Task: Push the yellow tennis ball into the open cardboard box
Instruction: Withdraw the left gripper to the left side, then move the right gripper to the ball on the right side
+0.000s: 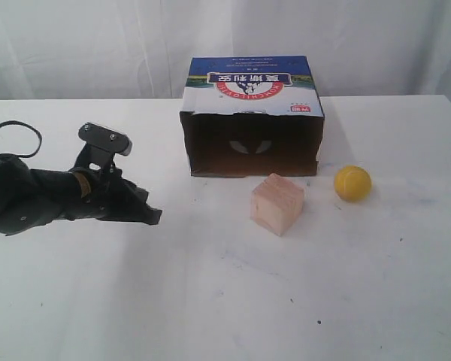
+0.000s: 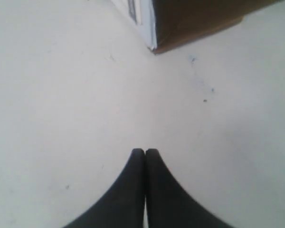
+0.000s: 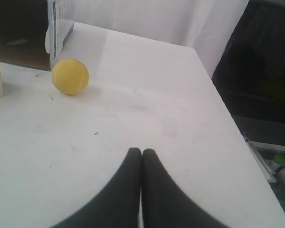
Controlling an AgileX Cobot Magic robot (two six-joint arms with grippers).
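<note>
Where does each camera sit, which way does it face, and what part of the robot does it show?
Exterior view: in front of the table, slightly above, facing the mouth of the open cardboard box; only the left gripper shows.
Left wrist view: behind the shut left gripper, facing down at the table and one box corner.
Right wrist view: behind the shut right gripper, facing the yellow tennis ball near the box corner.
Shared: both wrist views catch the box; exterior and right wrist views share the ball.
</note>
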